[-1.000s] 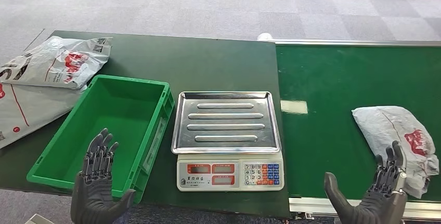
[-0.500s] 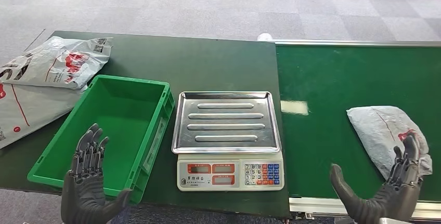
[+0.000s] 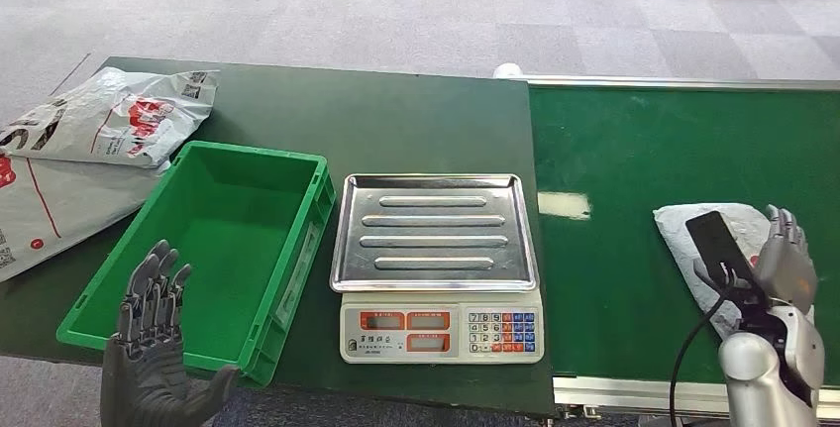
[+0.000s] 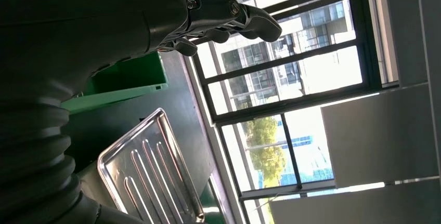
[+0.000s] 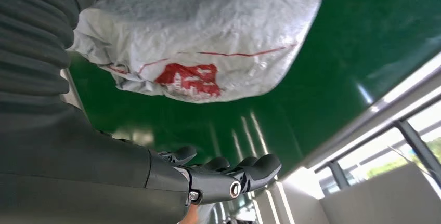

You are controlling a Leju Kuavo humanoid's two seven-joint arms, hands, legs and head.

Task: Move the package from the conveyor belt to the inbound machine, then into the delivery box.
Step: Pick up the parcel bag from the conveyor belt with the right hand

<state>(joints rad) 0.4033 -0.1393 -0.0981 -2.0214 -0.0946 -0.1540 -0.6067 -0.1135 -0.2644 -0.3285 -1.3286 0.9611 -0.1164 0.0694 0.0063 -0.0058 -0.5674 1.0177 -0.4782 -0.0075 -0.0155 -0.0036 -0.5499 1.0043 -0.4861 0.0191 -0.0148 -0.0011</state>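
- Head view: left hand (image 3: 149, 353) raised at the near edge of the dark tabletop (image 3: 396, 130), palm toward the camera, fingers straight and apart, thumb out to the side; it holds nothing. It sits in front of the near corner of the green delivery box (image 3: 213, 249).
- Head view: right hand (image 3: 783, 259) at the far right, back of the hand toward the camera, fingers extended at the right edge of the package (image 3: 708, 244). Whether the fingers touch the bag cannot be told from here. A black flat module and cable run along the silver forearm.
- Head view: package is a grey crumpled poly bag lying flat on the green conveyor belt (image 3: 634, 169), well apart from the scale (image 3: 439, 264). The scale's steel tray is bare and stands just beside the delivery box.
- Head view: two more grey bags (image 3: 89, 150) lie at the tabletop's left end, beyond the box.
- Left wrist view: left hand (image 4: 218, 18) with fingers slightly curled, nothing in them; box edge and scale tray (image 4: 151, 172) beyond.
- Right wrist view: right hand (image 5: 223, 174) open, fingers loosely extended and clear of the package (image 5: 197, 37); green belt shows between them. The bag is wrinkled, white-grey, with a red printed logo and a thin red line.
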